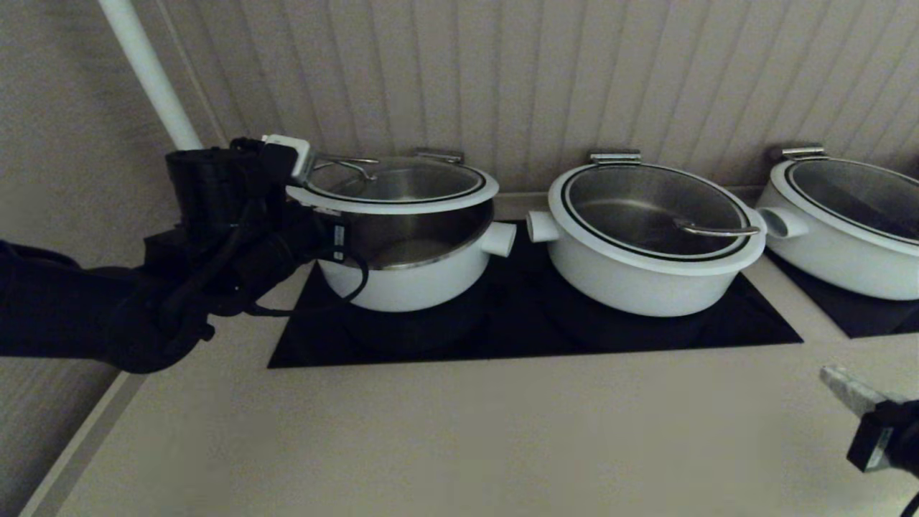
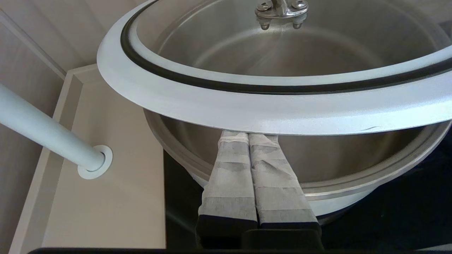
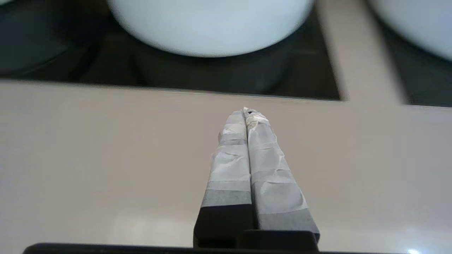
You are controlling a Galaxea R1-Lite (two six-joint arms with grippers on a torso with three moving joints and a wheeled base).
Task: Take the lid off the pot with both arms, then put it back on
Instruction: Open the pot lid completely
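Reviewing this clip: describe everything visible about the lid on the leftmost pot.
The lid is round glass with a broad white outer ring, a thin black band and a slim steel bar handle. It is tilted: its near-left edge is raised above the pot, showing the steel inside. The left gripper, fingers together, props the white ring from underneath. A hinge-like steel bracket sits at its back edge.

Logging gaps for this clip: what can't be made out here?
- Left gripper tips: left wrist view, hidden beneath the lid.
- The pot near handle: head view, behind the left arm.
- Right gripper: head view, its arm cut off by the frame edge.
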